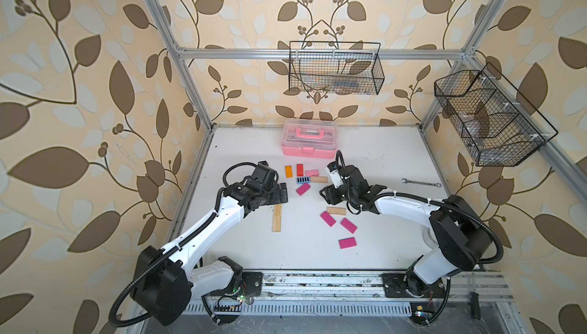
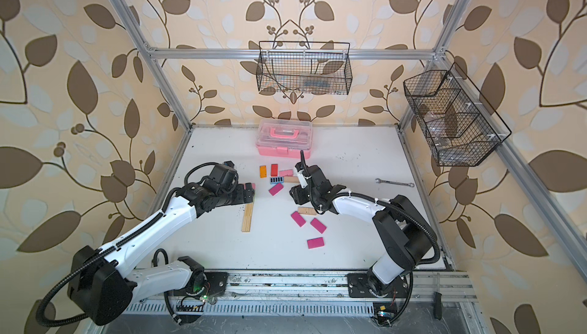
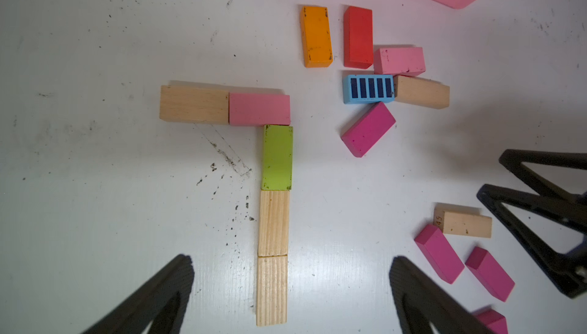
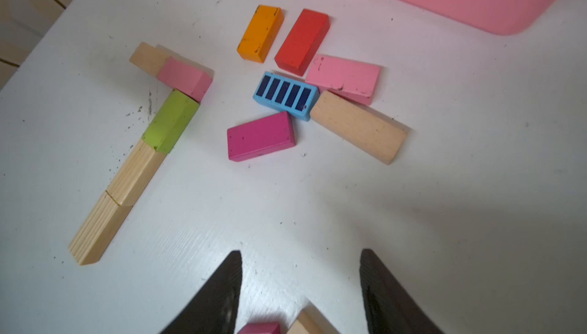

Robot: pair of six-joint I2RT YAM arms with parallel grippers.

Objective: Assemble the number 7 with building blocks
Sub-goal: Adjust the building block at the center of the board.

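The number 7 (image 3: 277, 157) lies flat: a wood and a light pink block form the bar, and a lime green and two wood blocks (image 1: 276, 218) descend from its right end. My left gripper (image 3: 292, 261) hovers open over the stem's lower end, holding nothing, and hides the bar in a top view (image 1: 282, 193). My right gripper (image 4: 301, 253) is open and empty, between a loose cluster of building blocks (image 1: 303, 180) (orange, red, pink, blue-striped, wood, magenta) and a nearer group of one wood block (image 1: 336, 210) and three magenta blocks (image 1: 348, 225).
A pink plastic case (image 1: 308, 138) stands at the back of the white table. A wrench (image 1: 421, 183) lies to the right. Two black wire baskets (image 1: 335, 69) (image 1: 486, 119) hang on the frame at the back and the right.
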